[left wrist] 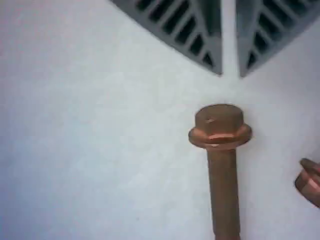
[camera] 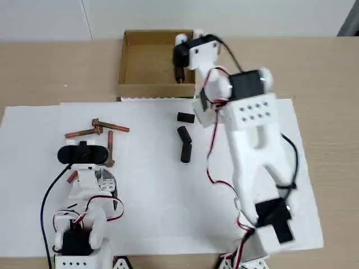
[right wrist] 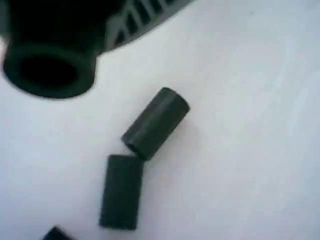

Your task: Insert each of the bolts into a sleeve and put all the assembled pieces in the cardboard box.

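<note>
- High view: The cardboard box (camera: 148, 64) sits at the far side of the wooden table (camera: 45, 67). The bolts (camera: 81, 133) lie on the left of the white paper (camera: 151, 190), just past the left arm (camera: 84, 185). Three black sleeves (camera: 184, 134) lie in the middle, beside the right arm (camera: 252, 140). A pale wall (camera: 168, 14) stands behind.
- Left wrist view: The left claw (left wrist: 232, 72) is almost clenched, with a thin gap, and it holds nothing. One bolt (left wrist: 222, 165) lies flat on the paper with its head just in front of the claw tips. I think the claw must open wider than the bolt's stem. Then it should pinch the stem close behind the head, so the end sticks out straight.
- Right wrist view: One sleeve (right wrist: 50, 65) is right up against the right claw (right wrist: 125, 25), with its hole showing. I cannot tell if the claw grasps it. Two more sleeves (right wrist: 155, 125) lie on the paper, meeting at their ends in a bent line. I think the hole should face the bolt squarely, or the bolt may jam.
</note>
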Robot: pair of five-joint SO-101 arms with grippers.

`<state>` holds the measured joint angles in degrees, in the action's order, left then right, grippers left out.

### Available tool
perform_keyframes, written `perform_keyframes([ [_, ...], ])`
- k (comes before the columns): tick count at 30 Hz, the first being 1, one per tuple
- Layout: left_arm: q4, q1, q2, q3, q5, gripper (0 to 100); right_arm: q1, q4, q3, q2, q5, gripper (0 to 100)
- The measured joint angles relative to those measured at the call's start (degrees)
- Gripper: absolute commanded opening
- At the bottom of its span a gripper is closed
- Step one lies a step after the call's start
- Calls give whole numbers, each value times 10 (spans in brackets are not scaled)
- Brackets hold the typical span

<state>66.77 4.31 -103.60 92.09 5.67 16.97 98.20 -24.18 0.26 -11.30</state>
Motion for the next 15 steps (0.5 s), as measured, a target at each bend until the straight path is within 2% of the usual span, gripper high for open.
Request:
perform_keyframes([
  [5, 0, 0, 0, -18, 0, 6, -29, 1, 42, -81, 0, 2],
  [11, 4, 0, 0, -72, 0, 6, -33, -1, 210, -205, 0, 2],
  [15, 38, 0, 0, -110, 0, 6, -40, -18, 306, -274, 0, 3],
])
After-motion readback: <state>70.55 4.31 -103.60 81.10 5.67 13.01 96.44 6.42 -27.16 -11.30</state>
